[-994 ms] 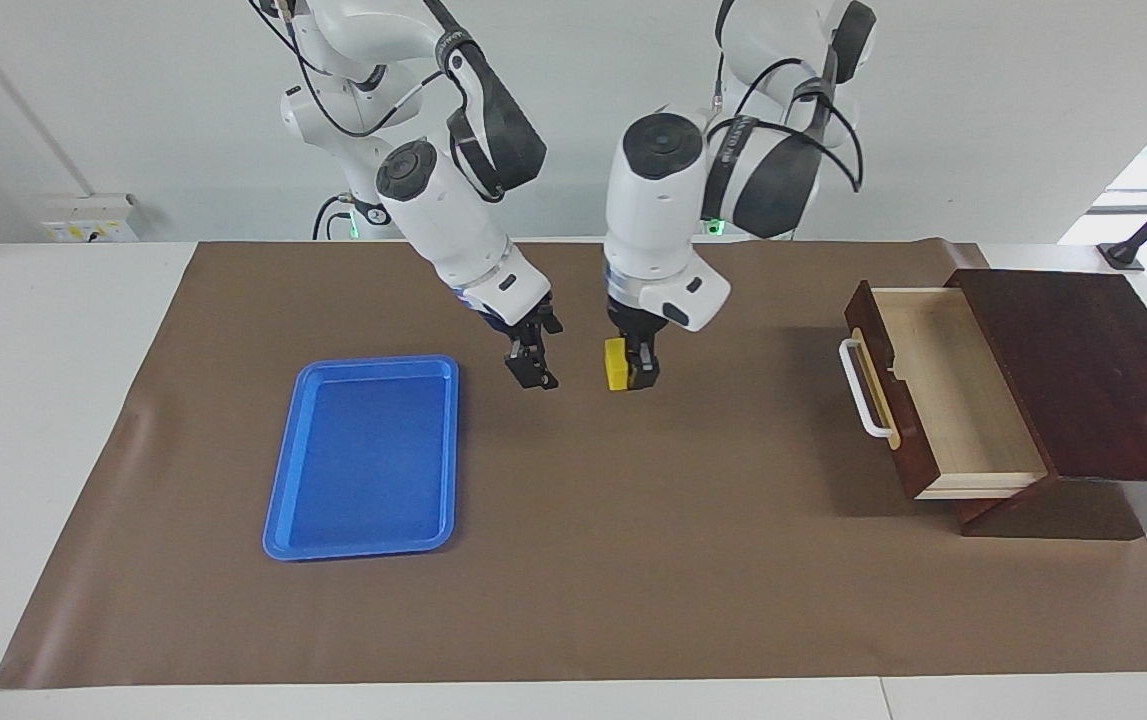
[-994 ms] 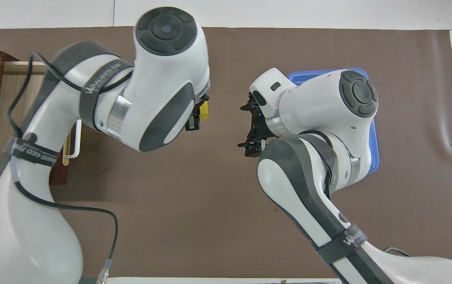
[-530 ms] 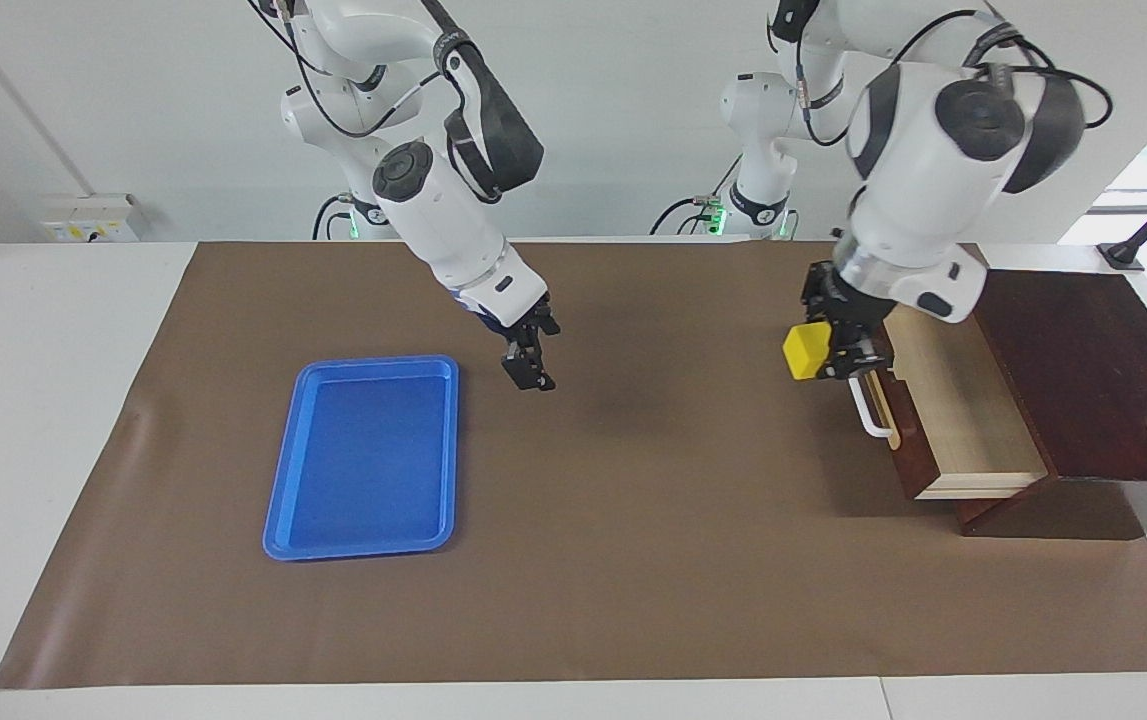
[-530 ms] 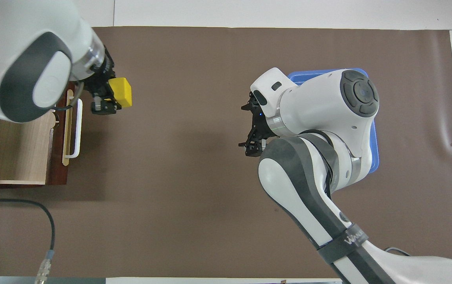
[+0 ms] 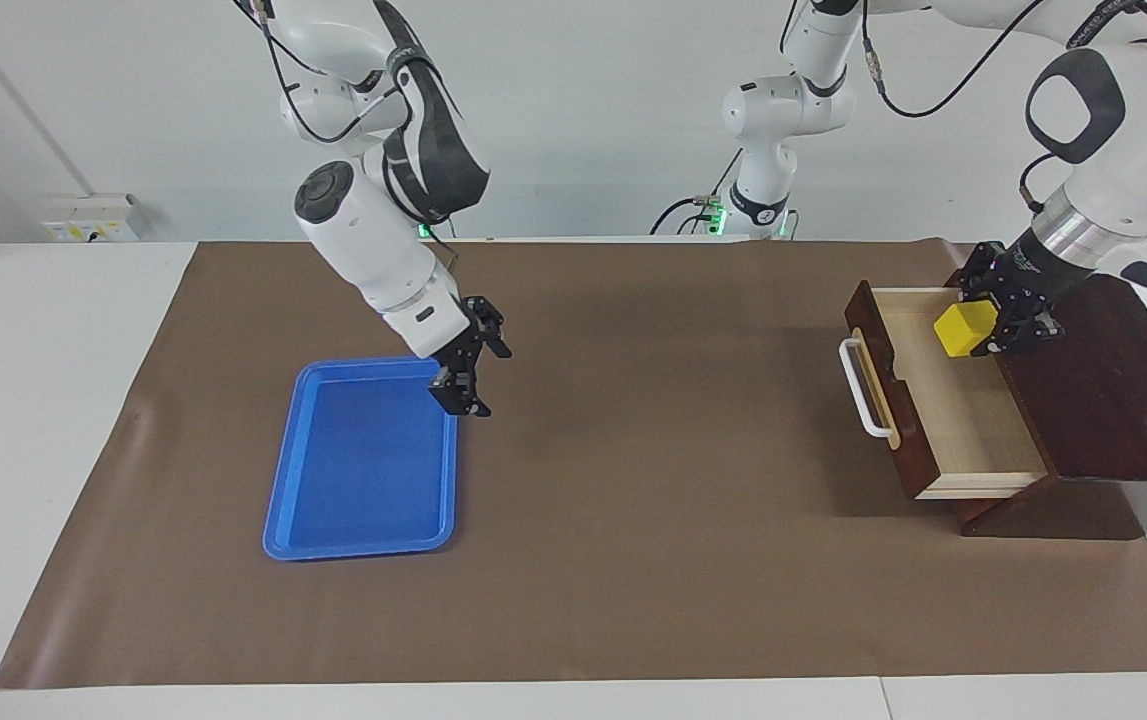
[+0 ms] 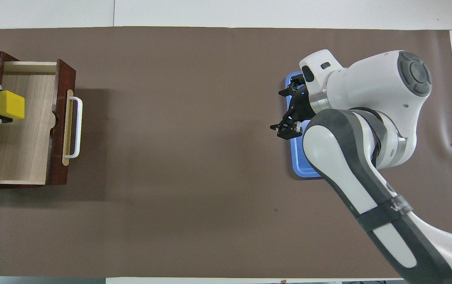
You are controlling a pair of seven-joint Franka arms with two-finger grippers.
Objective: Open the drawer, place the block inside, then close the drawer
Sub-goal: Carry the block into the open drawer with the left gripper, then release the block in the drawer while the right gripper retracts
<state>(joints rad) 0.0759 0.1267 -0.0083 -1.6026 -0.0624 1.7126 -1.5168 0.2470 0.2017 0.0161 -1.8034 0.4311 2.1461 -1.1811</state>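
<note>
we have just swung the block (image 5: 965, 329) from mid-table to over the open drawer (image 5: 943, 400), left gripper (image 5: 995, 318) clamped on it; release is next. our right gripper (image 5: 468, 367), fingers spread and empty, has retreated over the blue tray (image 5: 363, 520).

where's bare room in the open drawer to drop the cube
The drawer holds nothing: its pale floor is bare from the handle end to the cabinet. The left gripper holds the block over the part nearest the cabinet. The right gripper hangs over the blue tray.
</note>
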